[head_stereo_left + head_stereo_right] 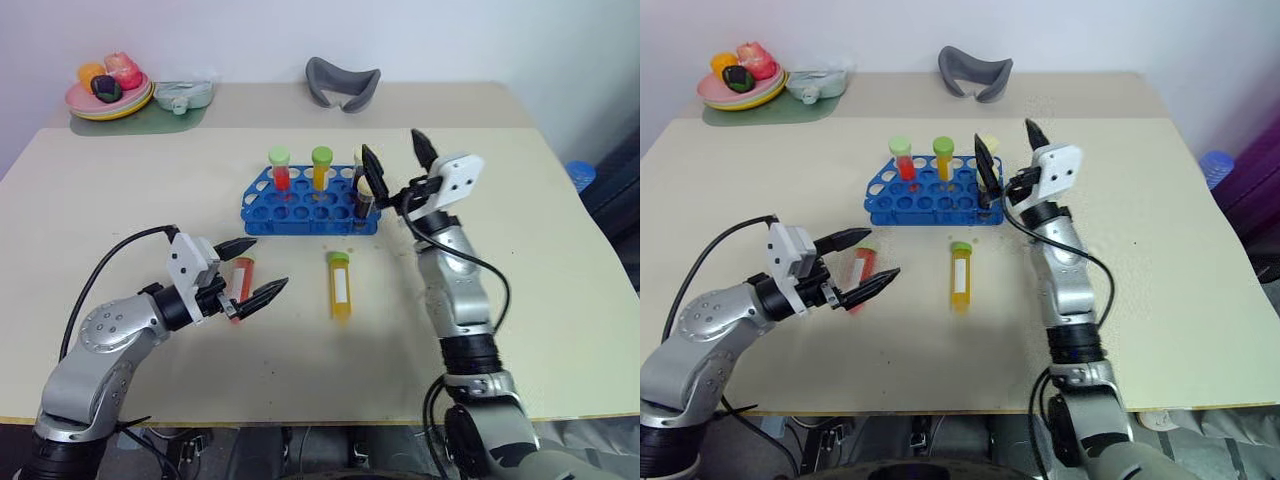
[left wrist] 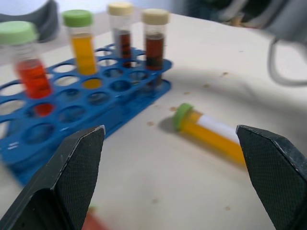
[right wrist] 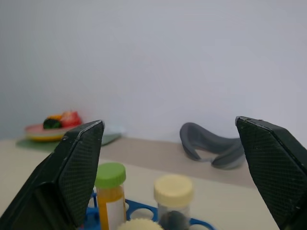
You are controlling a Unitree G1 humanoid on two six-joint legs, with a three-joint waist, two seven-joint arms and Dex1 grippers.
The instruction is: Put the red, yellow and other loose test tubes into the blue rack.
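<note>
The blue rack (image 1: 300, 212) stands mid-table. It holds a red test tube (image 1: 280, 172), a yellow one (image 1: 321, 170) and two dark brown ones (image 2: 154, 40) at its right end. A second yellow tube (image 1: 340, 288) with a green cap lies loose on the table in front of the rack. A loose red tube (image 1: 242, 278) lies on the table below my left gripper (image 1: 252, 270), whose open fingers are well above the table. My right gripper (image 1: 397, 158) hangs open and empty just above the rack's right end, over the brown tubes.
At the back left sit a plate of fruit (image 1: 108, 92) and a pale green item (image 1: 183, 95) on a green mat. A grey curved object (image 1: 342, 82) rests at the back centre. A blue object (image 1: 580, 175) shows past the table's right edge.
</note>
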